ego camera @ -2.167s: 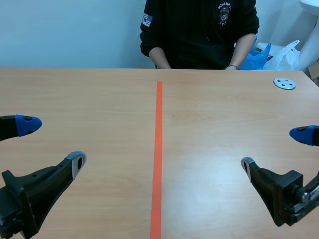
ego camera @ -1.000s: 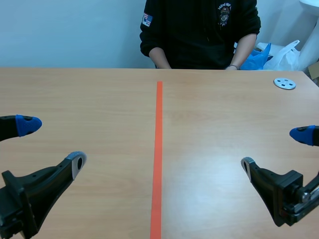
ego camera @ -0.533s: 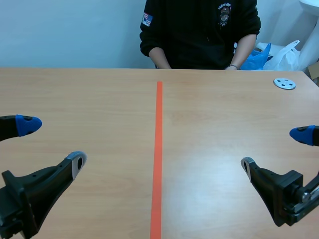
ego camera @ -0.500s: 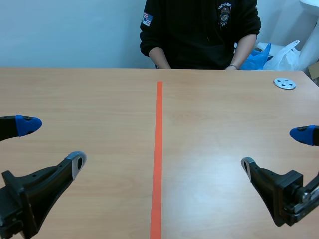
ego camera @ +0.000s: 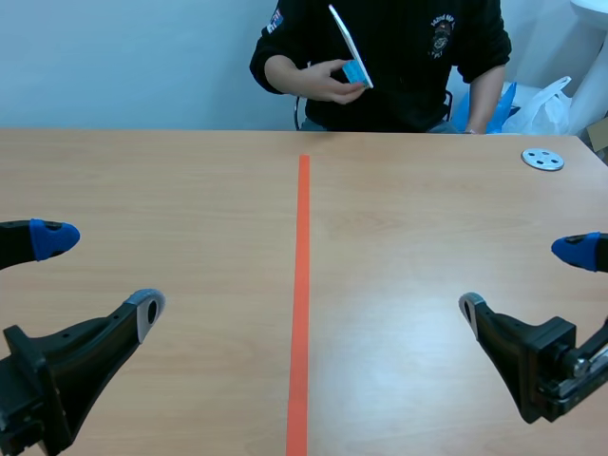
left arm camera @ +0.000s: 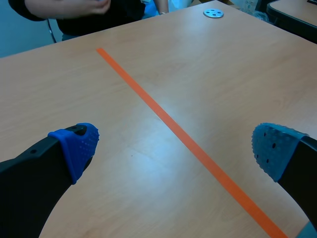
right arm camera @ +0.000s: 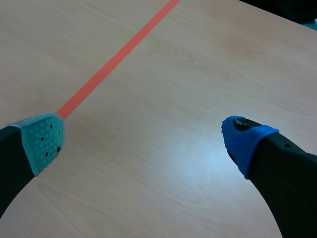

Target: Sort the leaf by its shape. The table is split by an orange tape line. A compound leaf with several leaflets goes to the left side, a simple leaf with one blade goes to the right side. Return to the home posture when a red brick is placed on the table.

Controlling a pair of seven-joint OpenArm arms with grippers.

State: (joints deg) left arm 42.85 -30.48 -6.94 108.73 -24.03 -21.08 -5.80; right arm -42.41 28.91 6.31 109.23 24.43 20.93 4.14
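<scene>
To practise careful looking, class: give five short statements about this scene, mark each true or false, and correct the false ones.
1. The left pincer and the right pincer are both open and empty. True.
2. A leaf lies on the table left of the orange tape line. False: no leaf is on the table.
3. The person's hand holds a flat white thing above the table's far edge. True.
4. The metal disc lies left of the tape line. False: it lies right of it, near the far edge.
5. A red brick stands on the table. False: none is in view.
</scene>
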